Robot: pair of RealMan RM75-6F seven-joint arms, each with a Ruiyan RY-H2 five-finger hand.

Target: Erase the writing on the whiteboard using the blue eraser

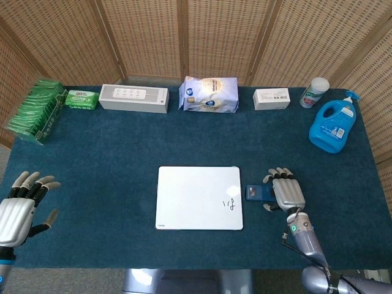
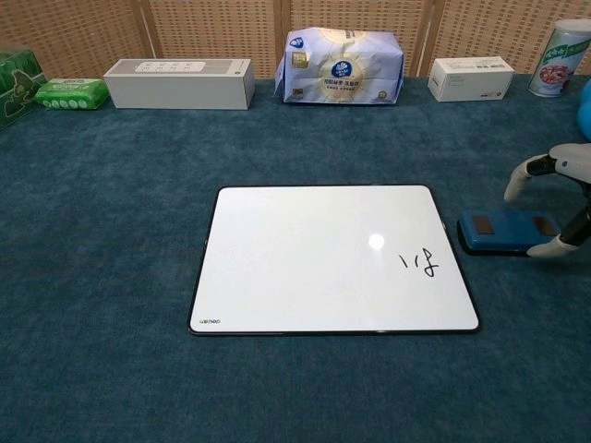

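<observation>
The white whiteboard (image 1: 199, 197) (image 2: 305, 268) lies flat near the table's front, with a small black scribble (image 1: 229, 204) (image 2: 418, 264) at its lower right. Just to the right of the board lies the blue eraser (image 1: 256, 193) (image 2: 497, 232). My right hand (image 1: 286, 193) (image 2: 560, 160) hovers over the eraser's right end with its fingers spread. Its thumb lies by the eraser's front edge and one finger arches above the far edge, so nothing is gripped. At the front left corner my left hand (image 1: 21, 207) is open, far from the board.
Along the back edge stand green packs (image 1: 38, 110), a wipes pack (image 1: 81, 98), a white power strip box (image 1: 133, 97), a tissue bag (image 1: 209, 94), a small white box (image 1: 272, 98) and a canister (image 1: 314, 92). A blue detergent bottle (image 1: 332, 127) stands at the right.
</observation>
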